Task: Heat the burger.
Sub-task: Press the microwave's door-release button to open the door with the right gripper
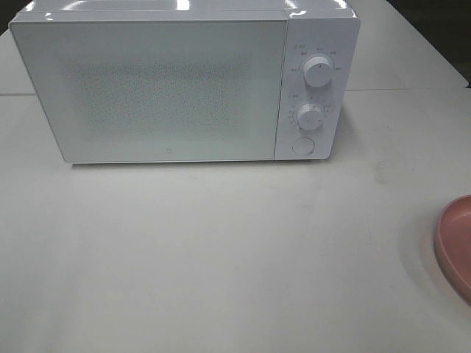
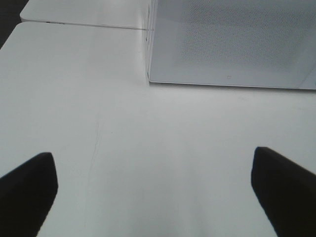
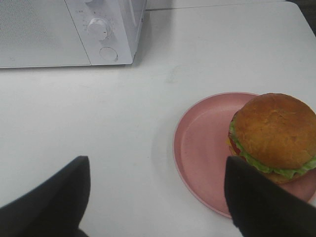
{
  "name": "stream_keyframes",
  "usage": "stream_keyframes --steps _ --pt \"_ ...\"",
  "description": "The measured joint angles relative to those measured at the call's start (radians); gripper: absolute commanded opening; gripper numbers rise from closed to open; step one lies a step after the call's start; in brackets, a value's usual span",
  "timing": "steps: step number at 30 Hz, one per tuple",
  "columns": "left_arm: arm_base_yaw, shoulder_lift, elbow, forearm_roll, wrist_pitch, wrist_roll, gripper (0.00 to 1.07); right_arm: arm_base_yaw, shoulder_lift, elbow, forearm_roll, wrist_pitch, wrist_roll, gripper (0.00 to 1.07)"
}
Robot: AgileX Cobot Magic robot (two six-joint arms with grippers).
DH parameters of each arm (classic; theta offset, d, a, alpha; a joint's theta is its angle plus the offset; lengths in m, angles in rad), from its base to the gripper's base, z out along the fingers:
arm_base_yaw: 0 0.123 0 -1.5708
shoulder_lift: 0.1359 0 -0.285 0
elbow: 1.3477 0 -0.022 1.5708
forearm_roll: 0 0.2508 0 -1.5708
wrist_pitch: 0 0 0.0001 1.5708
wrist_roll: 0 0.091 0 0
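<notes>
1 burger stands upright on pink plate.

So the microwave sits toward the back of the table, its door facing the front. The controls are all stacked to the right of that door: one knob on top, a second knob right under it, and a button at the bottom. The plate lies out in front of the microwave and off to its right, well apart from it. The burger sits on the plate, on the part farther from the microwave.
</notes>
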Motion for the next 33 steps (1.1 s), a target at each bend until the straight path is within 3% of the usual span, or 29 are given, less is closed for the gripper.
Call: stream_keyframes --steps 21,33 --pt "0.0 0.0 0.0 0.0 0.0 0.0 1.0 0.0 0.012 -0.042 0.0 -0.058 0.0 0.72" --pt "0.0 0.0 0.0 0.0 0.0 0.0 1.0 0.0 0.215 -0.049 0.0 -0.189 0.0 0.72"
